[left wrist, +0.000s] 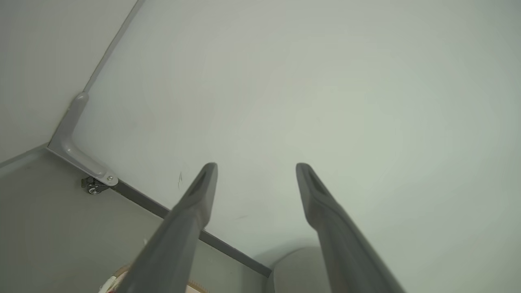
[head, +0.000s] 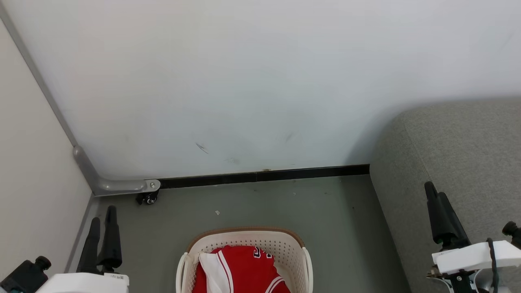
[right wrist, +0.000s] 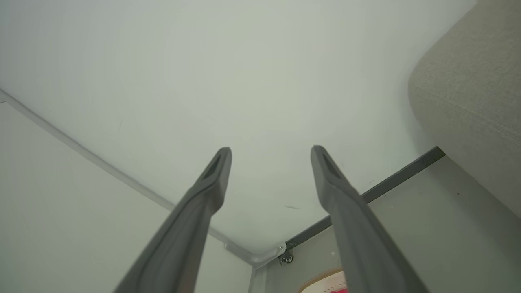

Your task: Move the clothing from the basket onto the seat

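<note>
The cream perforated basket (head: 285, 246) with a brown rim stands on the floor at the bottom middle of the head view. Inside it lies the clothing (head: 244, 270), red with white panels and dark lettering. The grey fabric seat (head: 460, 154) fills the right side. My left gripper (head: 103, 214) stands open at the lower left, left of the basket and holding nothing. My right gripper (head: 434, 190) is open in front of the seat. The left gripper (left wrist: 256, 167) and the right gripper (right wrist: 272, 150) both have spread fingers with only wall between them. The basket rim (right wrist: 321, 280) shows low.
A white wall panel (head: 244, 81) with a black baseboard (head: 264, 176) closes the back. A side partition on the left ends in a grey bracket with a small caster (head: 148, 198). Grey floor (head: 285, 203) lies between basket, wall and seat.
</note>
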